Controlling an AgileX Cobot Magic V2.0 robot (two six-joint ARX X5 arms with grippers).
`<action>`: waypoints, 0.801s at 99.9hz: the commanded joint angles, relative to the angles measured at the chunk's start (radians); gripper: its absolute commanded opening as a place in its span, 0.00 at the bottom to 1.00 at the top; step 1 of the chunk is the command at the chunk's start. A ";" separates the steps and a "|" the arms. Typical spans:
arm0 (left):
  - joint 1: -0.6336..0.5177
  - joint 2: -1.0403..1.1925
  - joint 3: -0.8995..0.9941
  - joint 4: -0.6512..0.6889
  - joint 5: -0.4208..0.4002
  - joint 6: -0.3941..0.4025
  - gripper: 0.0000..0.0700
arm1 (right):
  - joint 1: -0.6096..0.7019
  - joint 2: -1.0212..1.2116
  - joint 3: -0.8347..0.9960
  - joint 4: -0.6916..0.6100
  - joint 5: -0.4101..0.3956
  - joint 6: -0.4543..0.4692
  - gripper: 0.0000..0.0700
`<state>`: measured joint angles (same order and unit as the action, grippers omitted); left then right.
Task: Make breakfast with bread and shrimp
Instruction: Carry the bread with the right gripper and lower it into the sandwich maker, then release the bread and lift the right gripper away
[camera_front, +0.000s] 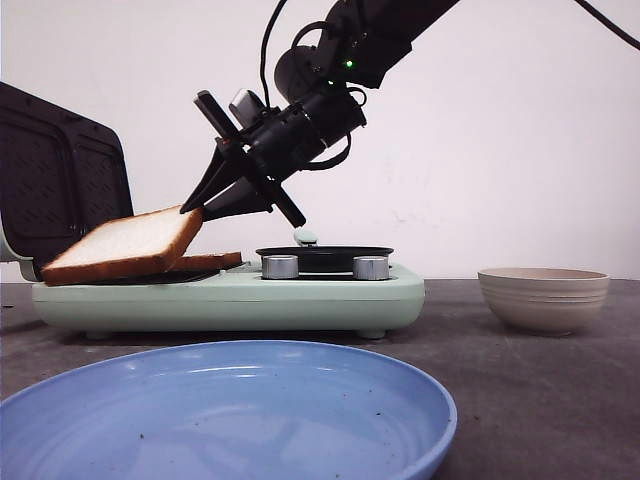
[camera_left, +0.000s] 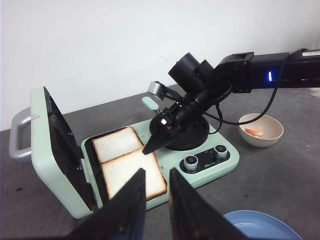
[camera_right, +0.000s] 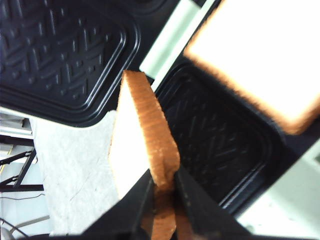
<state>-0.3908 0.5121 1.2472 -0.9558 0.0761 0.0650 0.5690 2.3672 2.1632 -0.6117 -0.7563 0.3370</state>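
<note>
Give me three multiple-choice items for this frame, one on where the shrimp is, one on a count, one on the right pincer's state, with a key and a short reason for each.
1. Where does the shrimp lie?
A. in the beige bowl
B. on the blue plate
C. on the lower bread slice

2. How many silver knobs does the sandwich maker show?
A. one
B. two
C. four

3. What is the right pincer doing?
A. hanging open over the bowl
B. shut on nothing
C. shut on one bread slice's edge

Key:
1. A: the left wrist view shows the shrimp inside the beige bowl, while the blue plate holds none.
2. B: two silver knobs sit side by side on the sandwich maker.
3. C: the right pincer clamps the crust of the tilted bread slice, seen close in the right wrist view.
</note>
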 joint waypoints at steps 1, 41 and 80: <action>-0.004 0.006 0.011 0.006 -0.001 0.013 0.00 | 0.001 0.026 0.031 0.007 0.001 -0.004 0.00; -0.004 0.006 0.011 0.007 -0.001 0.013 0.00 | 0.001 0.026 0.031 0.010 0.026 0.002 0.80; -0.004 0.006 0.011 0.033 -0.034 0.012 0.00 | -0.052 0.024 0.392 -0.344 0.188 -0.181 0.37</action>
<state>-0.3908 0.5121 1.2472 -0.9443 0.0605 0.0650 0.5255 2.3699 2.4588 -0.8806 -0.5758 0.2436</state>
